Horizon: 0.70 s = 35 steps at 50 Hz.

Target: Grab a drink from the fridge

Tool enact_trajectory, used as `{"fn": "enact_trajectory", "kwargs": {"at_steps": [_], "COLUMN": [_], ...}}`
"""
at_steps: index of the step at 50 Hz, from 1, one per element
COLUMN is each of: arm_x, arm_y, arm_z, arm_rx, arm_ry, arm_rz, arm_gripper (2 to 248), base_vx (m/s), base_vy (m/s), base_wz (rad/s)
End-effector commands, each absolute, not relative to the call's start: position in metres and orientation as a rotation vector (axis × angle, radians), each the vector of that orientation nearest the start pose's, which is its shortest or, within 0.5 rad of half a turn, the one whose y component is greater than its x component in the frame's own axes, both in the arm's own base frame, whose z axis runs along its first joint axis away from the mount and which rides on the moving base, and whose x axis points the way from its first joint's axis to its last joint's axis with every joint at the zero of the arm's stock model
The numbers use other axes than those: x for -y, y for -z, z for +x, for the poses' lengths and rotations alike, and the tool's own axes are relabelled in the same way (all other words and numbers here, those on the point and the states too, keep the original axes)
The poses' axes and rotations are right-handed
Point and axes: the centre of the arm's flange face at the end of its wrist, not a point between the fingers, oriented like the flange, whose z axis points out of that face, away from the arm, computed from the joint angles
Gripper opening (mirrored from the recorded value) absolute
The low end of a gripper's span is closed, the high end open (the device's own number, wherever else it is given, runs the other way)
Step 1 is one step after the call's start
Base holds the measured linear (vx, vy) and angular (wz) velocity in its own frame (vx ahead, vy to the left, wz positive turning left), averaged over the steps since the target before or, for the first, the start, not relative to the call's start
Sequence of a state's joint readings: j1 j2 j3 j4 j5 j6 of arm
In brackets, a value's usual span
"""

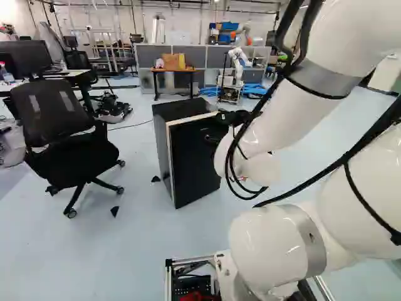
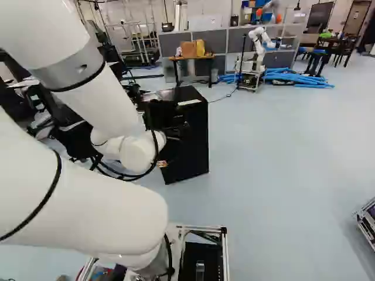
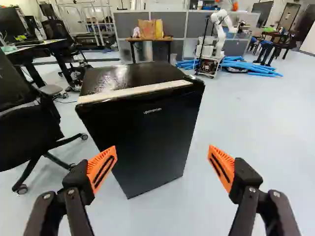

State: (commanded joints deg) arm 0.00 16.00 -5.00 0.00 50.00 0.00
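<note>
1. White arm (image 1: 282, 119) stands nearest the camera in both base views, with black cables (image 1: 238, 144) strapped along it.
2. Black mini fridge (image 3: 147, 132) stands upright on the pale floor (image 3: 246, 128), ahead of the gripper (image 1: 232, 118). Its door (image 3: 152, 118) appears closed.
3. Left base view shows the fridge's side with a pale front edge, the full black office chair (image 1: 66, 144) and dark triangular pieces (image 1: 114, 212) on the floor. The wrist view takes in only part of the chair.
4. Right base view and wrist view show a dark table with chairs (image 2: 331, 48) in the far background, partly visible in the left base view too.
5. Wrist view gives the clearest sight of the fridge's front and top, which the arm partly covers in the right base view.
6. Gripper (image 3: 163, 149), per wrist view: released, its orange pads (image 3: 102, 169) spread wide apart, holding nothing. Both fingers appear apart from the fridge.
7. Another robot (image 3: 219, 32) stands beyond the fridge, beside blue tubes (image 3: 256, 67).
</note>
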Motion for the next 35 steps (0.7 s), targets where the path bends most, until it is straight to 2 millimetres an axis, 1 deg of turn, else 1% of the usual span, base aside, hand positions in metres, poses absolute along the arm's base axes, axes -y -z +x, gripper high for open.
{"fn": "enact_trajectory", "kwargs": {"at_steps": [35], "arm_x": [0.0000], "arm_y": [-0.3656], "arm_z": [0.2703], "arm_rx": [0.000], "arm_ry": [1.824], "arm_rz": [-2.558], "arm_gripper": [247], "base_vx": [0.000], "base_vy": [0.000], "base_wz": [0.000]}}
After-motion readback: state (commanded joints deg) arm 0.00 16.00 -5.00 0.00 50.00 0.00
